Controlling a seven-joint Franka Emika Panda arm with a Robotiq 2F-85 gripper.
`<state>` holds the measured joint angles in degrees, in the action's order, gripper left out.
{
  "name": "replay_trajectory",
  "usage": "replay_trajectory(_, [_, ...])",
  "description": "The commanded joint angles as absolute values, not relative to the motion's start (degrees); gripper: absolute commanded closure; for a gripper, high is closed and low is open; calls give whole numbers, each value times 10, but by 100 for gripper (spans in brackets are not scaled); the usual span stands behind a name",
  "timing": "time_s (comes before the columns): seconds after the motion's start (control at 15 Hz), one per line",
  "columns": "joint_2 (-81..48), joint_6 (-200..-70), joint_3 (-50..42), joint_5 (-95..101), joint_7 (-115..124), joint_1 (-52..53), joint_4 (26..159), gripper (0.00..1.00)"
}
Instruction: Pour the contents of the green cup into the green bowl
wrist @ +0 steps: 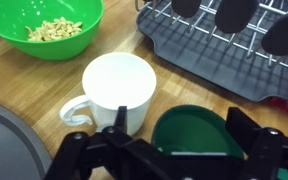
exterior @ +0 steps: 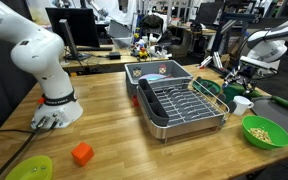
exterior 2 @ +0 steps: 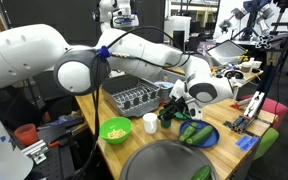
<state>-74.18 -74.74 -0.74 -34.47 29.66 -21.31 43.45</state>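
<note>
One empty dark green cup (wrist: 192, 132); lime green bowl (wrist: 9, 25) of pale pieces (wrist: 56, 30)

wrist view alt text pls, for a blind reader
Open jaws straddle the green cup, upright on a wooden table beside a white mug. The green bowl, holding pale pieces, is upper left; a dish rack upper right.

Glossy plastic green bowl (wrist: 9, 35) and green cup (wrist: 194, 130), smooth white cup (wrist: 119, 85), matt wood-grain table (wrist: 24, 88).

From where I stand the arm (exterior 2: 144, 50) stretches out toward three o'clock, wrist bent over, and the gripper (exterior 2: 171, 113) hangs toward eight o'clock, jaws wide apart.
</note>
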Motion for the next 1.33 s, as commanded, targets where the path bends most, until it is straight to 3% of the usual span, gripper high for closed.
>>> replay_trajectory(0.0, [-768, -715, 5, -331, 288, -215, 394, 0])
replay_trajectory(0.67, [-685, -702, -17, -294, 247, -206, 431, 0])
replay_trajectory(1.27, [-701, -701, -11, -301, 263, -209, 409, 0])
